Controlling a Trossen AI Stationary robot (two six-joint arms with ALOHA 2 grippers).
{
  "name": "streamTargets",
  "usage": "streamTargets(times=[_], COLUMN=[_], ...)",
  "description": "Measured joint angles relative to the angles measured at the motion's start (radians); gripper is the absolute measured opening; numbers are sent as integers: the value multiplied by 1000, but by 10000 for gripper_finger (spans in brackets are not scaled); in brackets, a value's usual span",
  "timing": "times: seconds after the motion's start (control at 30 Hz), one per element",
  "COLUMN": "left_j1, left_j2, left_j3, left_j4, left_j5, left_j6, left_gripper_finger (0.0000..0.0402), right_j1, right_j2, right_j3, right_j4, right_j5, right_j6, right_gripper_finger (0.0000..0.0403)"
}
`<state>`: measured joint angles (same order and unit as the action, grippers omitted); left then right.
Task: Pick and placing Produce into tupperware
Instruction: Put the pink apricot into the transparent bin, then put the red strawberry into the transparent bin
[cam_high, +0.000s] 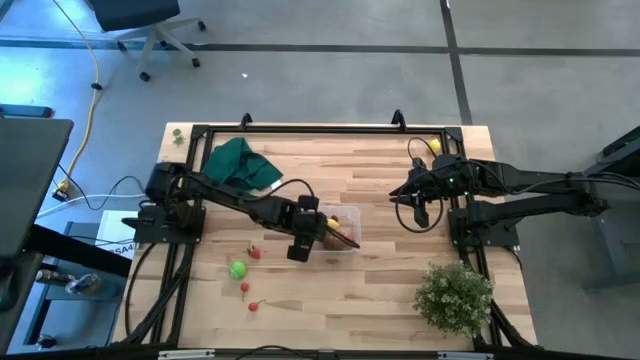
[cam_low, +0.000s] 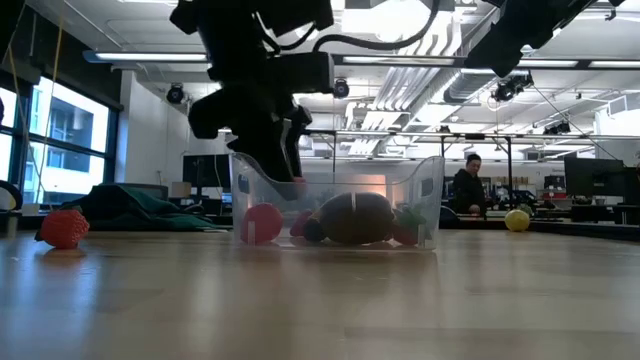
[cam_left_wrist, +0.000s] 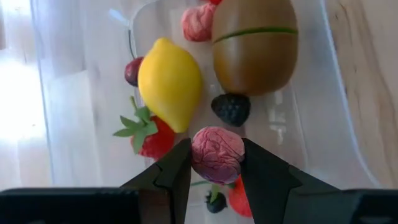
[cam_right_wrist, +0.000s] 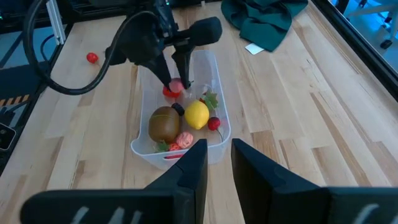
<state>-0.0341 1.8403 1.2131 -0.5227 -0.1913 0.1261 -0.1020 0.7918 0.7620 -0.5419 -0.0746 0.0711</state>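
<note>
The tupperware (cam_high: 345, 243) is a clear tub near the table's middle. In it lie a yellow lemon (cam_left_wrist: 169, 84), a brown kiwi (cam_left_wrist: 254, 46), a blackberry (cam_left_wrist: 231, 109), a strawberry (cam_left_wrist: 152, 138) and a pink berry (cam_left_wrist: 199, 23). My left gripper (cam_left_wrist: 216, 149) reaches down into the tub's left end, shut on a pink-red raspberry (cam_left_wrist: 217, 154). My right gripper (cam_right_wrist: 217, 163) waits above the table's right side, open by a narrow gap with nothing between its fingers. A green fruit (cam_high: 237, 268) and small red pieces (cam_high: 255, 252) lie on the table left of the tub. My left gripper pinches the raspberry's two sides (cam_left_wrist: 198, 158) between its two fingers, near their tips. The fingers (cam_right_wrist: 171, 74) come from above, slanting down into the tub from the table's left. The raspberry sits inside the tub walls, over a strawberry and a dark berry.
A dark green cloth (cam_high: 240, 165) lies at the far left and a leafy plant (cam_high: 455, 295) stands at the near right. A yellow piece (cam_high: 435, 147) sits at the far right corner. Bare wood lies in front of the tub.
</note>
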Motion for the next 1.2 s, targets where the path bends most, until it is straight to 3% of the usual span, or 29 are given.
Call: streamTargets(times=[0.67, 1.0, 1.2], left_j1=[1, 1, 1], left_j2=[42, 42, 40], left_j3=[-1, 0, 0], left_j4=[49, 41, 46], left_j5=[26, 26, 47], left_j6=[-4, -2, 0], left_gripper_finger=[118, 168, 169], right_j1=[0, 0, 0], right_j2=[0, 0, 0], right_j3=[0, 0, 0], right_j4=[0, 0, 0], right_j5=[0, 0, 0], right_j6=[0, 0, 0], right_gripper_finger=[62, 62, 62])
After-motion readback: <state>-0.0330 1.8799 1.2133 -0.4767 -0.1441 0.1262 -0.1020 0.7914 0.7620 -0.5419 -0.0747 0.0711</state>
